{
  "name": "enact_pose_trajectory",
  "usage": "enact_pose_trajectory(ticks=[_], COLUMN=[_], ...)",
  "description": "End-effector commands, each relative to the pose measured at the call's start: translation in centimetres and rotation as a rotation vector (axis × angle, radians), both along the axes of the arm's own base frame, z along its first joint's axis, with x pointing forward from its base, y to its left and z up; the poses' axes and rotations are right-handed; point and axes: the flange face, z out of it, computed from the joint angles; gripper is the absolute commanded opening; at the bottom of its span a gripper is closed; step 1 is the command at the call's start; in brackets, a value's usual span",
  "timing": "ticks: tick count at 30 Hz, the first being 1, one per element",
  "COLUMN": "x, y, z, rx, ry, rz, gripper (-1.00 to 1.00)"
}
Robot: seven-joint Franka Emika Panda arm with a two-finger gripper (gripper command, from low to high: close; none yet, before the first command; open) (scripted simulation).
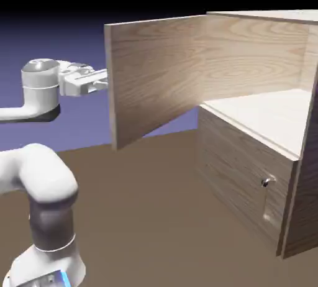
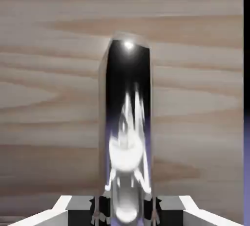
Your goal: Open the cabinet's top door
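My end effector (image 2: 126, 214) is clamped on the handle (image 2: 128, 122) at lower centre. Beyond, the top door (image 1: 155, 77) stands swung wide at upper centre, cabinet (image 1: 248, 155) interior exposed; I judge more pulling left before release.

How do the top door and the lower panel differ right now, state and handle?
The top door is swung wide open, showing its pale inner face; the lower panel sits shut, flush in the cabinet. The door's handle is a long silver bar with the gripper closed on it; the panel's handle is long too, but untouched. Both are wood-grain.
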Motion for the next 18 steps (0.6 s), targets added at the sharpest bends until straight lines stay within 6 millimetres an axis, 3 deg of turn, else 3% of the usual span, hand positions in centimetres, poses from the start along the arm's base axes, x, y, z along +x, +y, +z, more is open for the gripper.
enact_pose_trajectory(ticks=[1,9,18], x=[-0.2,-1.1,-0.7], y=[1.1,9.0,16.8], z=[0.0,0.0,0.0], rx=[0.0,0.0,0.0], ry=[0.0,0.0,0.0], rz=[-0.024,-0.192,-0.355], gripper=[-1.0,-1.0,-1.0])
